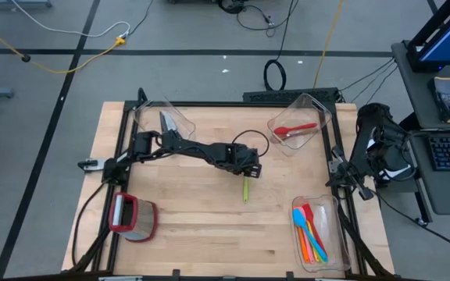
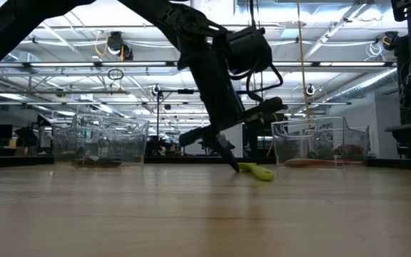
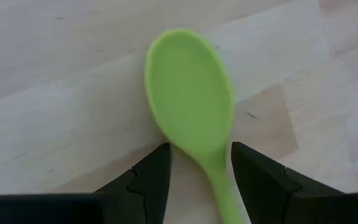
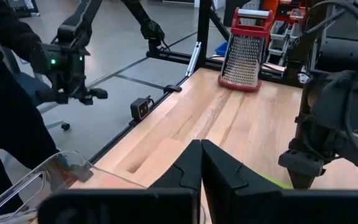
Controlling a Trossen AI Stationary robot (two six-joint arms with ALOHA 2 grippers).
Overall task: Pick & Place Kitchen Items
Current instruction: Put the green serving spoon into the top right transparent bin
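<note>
Wooden planks form the table [image 1: 209,226], with a red-framed grater [image 1: 133,218] standing near its left edge and a clear bin holding knives [image 1: 167,122] at the far left corner. At the middle, the left gripper [image 1: 247,178] reaches down over a green spoon [image 1: 246,190] lying flat on the wood; its fingers [image 3: 148,180] stand apart on either side of the handle, not visibly touching it. Farther right sit a bin with a red utensil [image 1: 295,129] and another with colourful utensils [image 1: 311,234]. The right gripper [image 4: 201,163] waits at the right edge, fingers pressed together.
</note>
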